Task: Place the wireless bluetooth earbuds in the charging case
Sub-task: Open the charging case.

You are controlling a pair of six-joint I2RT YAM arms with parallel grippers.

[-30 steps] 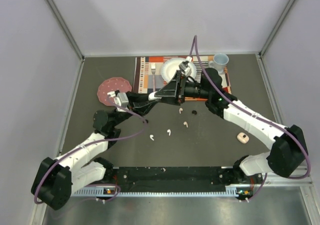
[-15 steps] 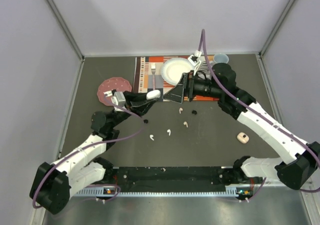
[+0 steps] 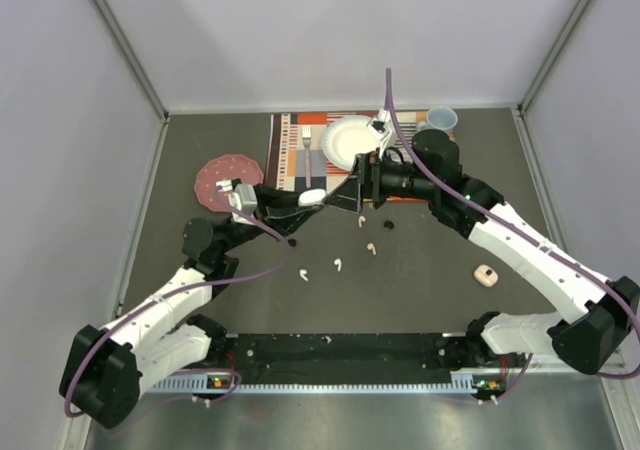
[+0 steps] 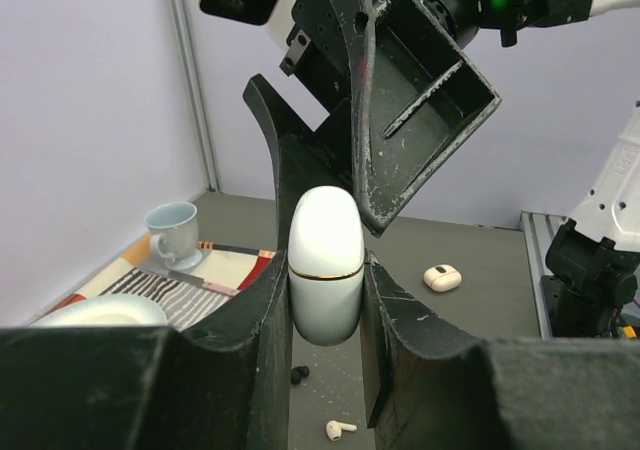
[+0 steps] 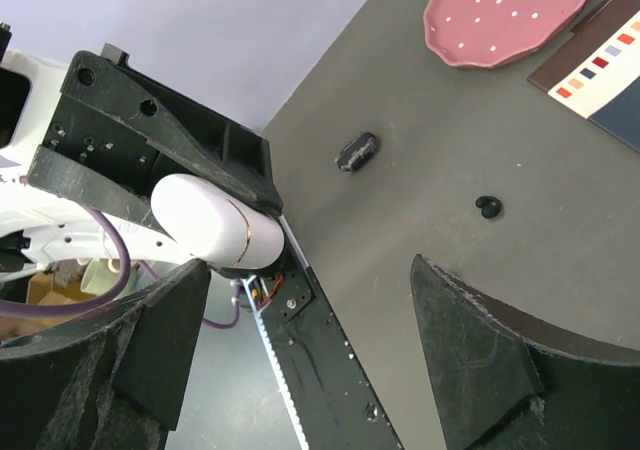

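Observation:
My left gripper [image 3: 308, 199] [image 4: 325, 290] is shut on a closed white charging case [image 3: 311, 197] [image 4: 325, 260] with a gold seam and holds it above the table. My right gripper [image 3: 347, 194] [image 5: 312, 270] is open and empty. Its fingers [image 4: 400, 120] stand right at the case's top end, and the case [image 5: 215, 225] lies by its left finger. On the table lie two white earbuds [image 3: 303, 273] [image 3: 338, 265], two pale pink earbuds [image 3: 361, 220] [image 3: 371, 249] and black earbuds [image 3: 388, 224] [image 3: 291, 240]. A white bud [image 4: 341, 429] shows below the case.
A pale pink case [image 3: 485, 275] [image 4: 442, 278] lies at the right. A black case [image 5: 357, 151] lies on the table. At the back are a striped placemat [image 3: 290, 150], a white plate [image 3: 345, 140], a blue cup [image 3: 440, 122] and a pink dotted plate [image 3: 215, 177].
The right gripper swung off to the right of the case, then came back close to it. The left gripper still holds the white case in about the same place.

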